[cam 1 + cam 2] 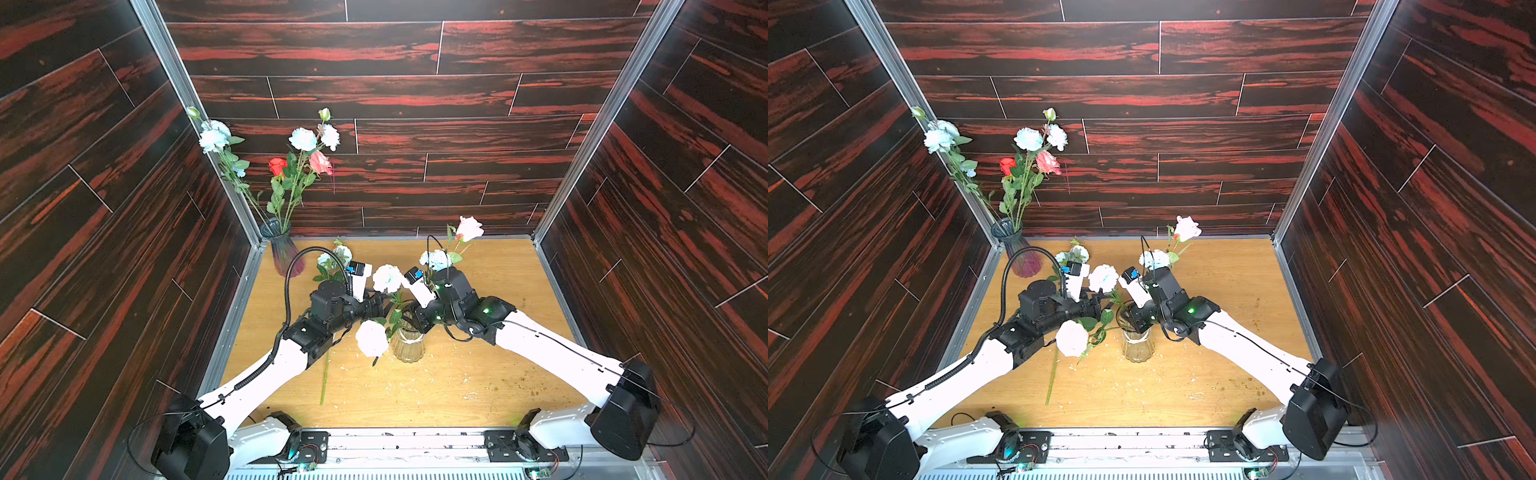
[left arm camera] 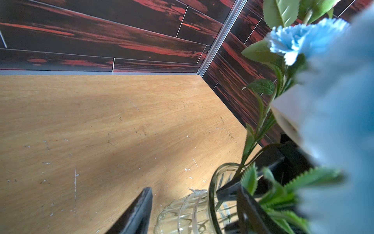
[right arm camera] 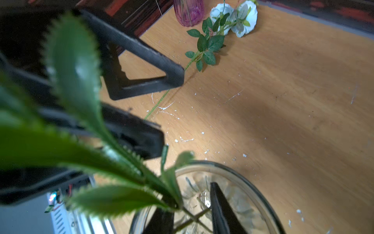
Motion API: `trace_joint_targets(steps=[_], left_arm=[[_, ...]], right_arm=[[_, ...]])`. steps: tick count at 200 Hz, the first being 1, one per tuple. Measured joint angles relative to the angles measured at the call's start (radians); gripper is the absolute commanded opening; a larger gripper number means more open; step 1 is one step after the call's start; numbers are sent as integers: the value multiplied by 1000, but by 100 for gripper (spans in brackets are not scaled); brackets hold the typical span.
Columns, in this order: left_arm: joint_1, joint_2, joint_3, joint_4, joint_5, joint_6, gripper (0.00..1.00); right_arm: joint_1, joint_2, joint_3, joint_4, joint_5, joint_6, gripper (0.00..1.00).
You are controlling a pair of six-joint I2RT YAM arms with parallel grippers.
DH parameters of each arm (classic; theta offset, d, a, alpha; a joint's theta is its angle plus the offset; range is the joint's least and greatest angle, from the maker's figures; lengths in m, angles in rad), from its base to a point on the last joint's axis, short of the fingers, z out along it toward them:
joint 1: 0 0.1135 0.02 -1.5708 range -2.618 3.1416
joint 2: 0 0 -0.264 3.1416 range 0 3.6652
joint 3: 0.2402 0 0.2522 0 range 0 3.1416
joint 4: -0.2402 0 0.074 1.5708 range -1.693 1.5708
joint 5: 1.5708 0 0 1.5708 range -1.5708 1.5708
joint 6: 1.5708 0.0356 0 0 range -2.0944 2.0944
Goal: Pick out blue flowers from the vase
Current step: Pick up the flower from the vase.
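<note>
Serrated leaves (image 3: 77, 66) crowd the right wrist view. Beneath them the right gripper (image 3: 192, 214), jaws narrow but not yet pinching, straddles upright stalks, likely the blue flowers' (image 1: 386, 277), at the glass vase (image 1: 409, 353) mouth. The left gripper (image 3: 170, 109), jaws wide, stands just beside.

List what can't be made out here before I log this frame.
- Right gripper tips: partly hidden by leaves in the right wrist view, too dark to tell in both top views.
- Which bloom each stem in the vase carries: blurred leaves block the right wrist view.
- Left wrist view: a blurred blue bloom covers much of it.
- Lying flower: its middle runs under the left arm in both top views.
</note>
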Motion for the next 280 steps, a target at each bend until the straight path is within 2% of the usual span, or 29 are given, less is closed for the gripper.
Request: trace_joint_targets(steps=[24,40,102,144,196,241,280], left_arm=[[-1,0,0,0,0,0,68],[-2,0,0,-1,-1,1,68],[-3,-8,0,-23,-28,8,69],[-3,-79,25,-97,-71,39,76],[-3,-117,285,-233,-103,122,81],[-3,-36,600,-386,-40,230,81],[3,-10,677,-486,34,303,81]], right_arm=[[0,5,0,-1,5,2,9],[0,4,0,-3,11,3,5],[0,-32,14,-38,51,4,2],[0,-43,159,-105,93,-12,1],[0,-35,469,-191,139,-42,0],[-1,58,796,-261,109,-57,0],[-4,137,945,-311,47,-68,0]])
